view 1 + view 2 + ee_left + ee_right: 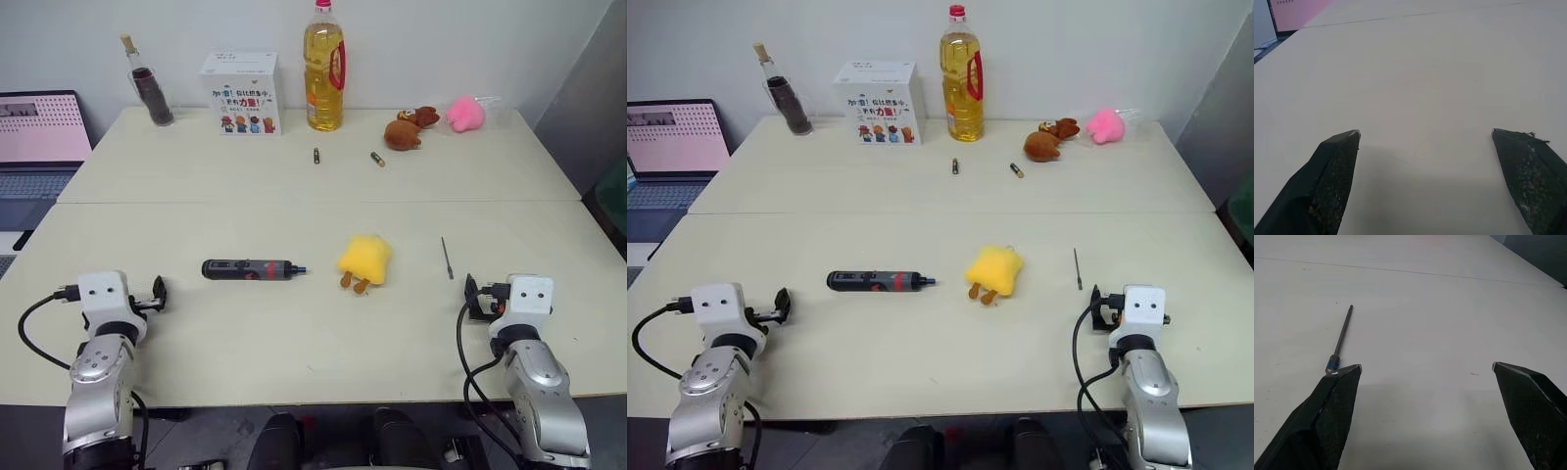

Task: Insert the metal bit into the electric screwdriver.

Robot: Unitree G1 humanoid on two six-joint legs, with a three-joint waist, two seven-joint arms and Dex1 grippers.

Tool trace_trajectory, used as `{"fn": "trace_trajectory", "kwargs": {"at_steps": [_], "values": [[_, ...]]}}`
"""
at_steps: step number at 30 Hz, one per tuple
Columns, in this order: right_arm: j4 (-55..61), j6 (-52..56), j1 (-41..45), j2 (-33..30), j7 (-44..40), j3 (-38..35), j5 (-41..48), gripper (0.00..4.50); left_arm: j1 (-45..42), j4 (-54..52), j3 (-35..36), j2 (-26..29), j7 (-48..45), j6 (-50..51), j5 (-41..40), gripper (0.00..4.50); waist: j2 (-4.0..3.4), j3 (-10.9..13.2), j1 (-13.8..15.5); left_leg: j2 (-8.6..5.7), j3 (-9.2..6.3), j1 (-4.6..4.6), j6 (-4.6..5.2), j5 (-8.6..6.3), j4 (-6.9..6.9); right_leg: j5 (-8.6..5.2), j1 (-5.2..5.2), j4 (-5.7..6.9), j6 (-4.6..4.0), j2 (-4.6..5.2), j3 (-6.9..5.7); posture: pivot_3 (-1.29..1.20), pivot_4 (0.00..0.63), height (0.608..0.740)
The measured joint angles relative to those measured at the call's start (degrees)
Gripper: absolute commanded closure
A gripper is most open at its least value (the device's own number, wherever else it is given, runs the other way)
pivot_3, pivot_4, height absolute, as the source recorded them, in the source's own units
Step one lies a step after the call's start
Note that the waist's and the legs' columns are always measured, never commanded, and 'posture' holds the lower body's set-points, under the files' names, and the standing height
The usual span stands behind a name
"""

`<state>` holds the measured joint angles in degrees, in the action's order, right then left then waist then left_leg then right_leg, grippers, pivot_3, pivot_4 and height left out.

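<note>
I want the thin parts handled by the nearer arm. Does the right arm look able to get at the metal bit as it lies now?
Probably yes. The metal bit lies loose on the table just ahead of the open right claw, slightly toward its inner side. Nothing stands between them; the yellow plush toy sits well off to the side.
</note>
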<state>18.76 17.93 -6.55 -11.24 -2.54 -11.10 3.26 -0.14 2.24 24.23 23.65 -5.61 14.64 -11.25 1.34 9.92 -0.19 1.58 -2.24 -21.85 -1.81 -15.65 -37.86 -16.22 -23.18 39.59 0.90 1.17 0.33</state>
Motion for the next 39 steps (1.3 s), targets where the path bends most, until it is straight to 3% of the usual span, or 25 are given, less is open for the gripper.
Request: {"fn": "trace_trajectory", "kwargs": {"at_steps": [7,14,17,18,24,32,39], "values": [[0.0,-0.66,0.04,-3.21,-2.27,0.15,-0.52,0.0,0.82,-0.52,0.48,-0.22,-0.54,-0.14,-0.7,0.01,0.0,0.0,-0.03,-0.01,0.03,0.01,0.0,0.0,0.0,0.0,0.0,-0.01,0.0,0.0,0.03,0.0,0.15,0.74],[-0.47,-5.01,-0.92,-9.54,-7.95,2.68,-2.8,0.0,0.88,-0.51,3.41,2.15,-7.26,0.34,-6.56,0.01,0.02,0.01,-0.04,-0.02,0.21,0.0,0.0,0.0,-0.01,0.0,0.0,-0.02,0.0,-0.02,0.0,0.0,0.15,0.74],[-1.29,-8.92,-0.83,-14.16,-12.94,4.22,-4.16,0.0,-0.6,-1.01,3.11,8.17,-13.52,2.77,-8.26,0.01,0.08,0.02,0.01,-0.03,0.29,0.0,0.0,0.0,-0.01,0.0,0.01,-0.05,0.0,-0.07,-0.02,0.0,0.15,0.74],[-2.83,-13.02,-0.25,-19.88,-18.44,6.74,-4.46,0.0,-3.38,-1.63,1.37,14.0,-20.19,6.11,-10.78,0.01,0.19,0.13,0.11,-0.1,0.29,-0.05,0.0,0.01,-0.04,0.0,0.0,-0.12,0.0,-0.11,-0.07,0.0,0.15,0.74],[-8.62,-29.98,6.59,-31.54,-31.75,13.27,-8.08,0.0,-17.03,-8.45,-4.13,27.36,-37.16,14.24,-18.15,0.01,0.23,0.1,-0.26,-0.07,0.58,0.01,0.03,-0.02,0.07,0.03,0.08,-0.46,0.04,-0.12,0.14,0.0,0.15,0.74],[-22.66,-44.68,20.96,-30.47,-37.17,25.09,-16.97,0.0,-20.31,-16.56,-20.53,29.37,-54.51,19.04,-21.67,0.01,0.31,0.25,-1.72,-0.03,0.77,-0.04,0.08,-0.09,0.02,0.09,-0.04,-0.47,0.05,-0.25,0.4,0.0,0.15,0.74],[-30.57,-50.16,29.32,-26.24,-34.03,28.92,-23.74,0.0,-22.04,-17.23,-22.33,28.6,-56.82,18.65,-20.92,0.01,0.33,0.23,-1.77,0.04,0.81,0.04,0.09,-0.09,-0.03,0.2,-0.03,-0.47,-0.12,-0.44,0.48,0.0,0.15,0.74]]}}
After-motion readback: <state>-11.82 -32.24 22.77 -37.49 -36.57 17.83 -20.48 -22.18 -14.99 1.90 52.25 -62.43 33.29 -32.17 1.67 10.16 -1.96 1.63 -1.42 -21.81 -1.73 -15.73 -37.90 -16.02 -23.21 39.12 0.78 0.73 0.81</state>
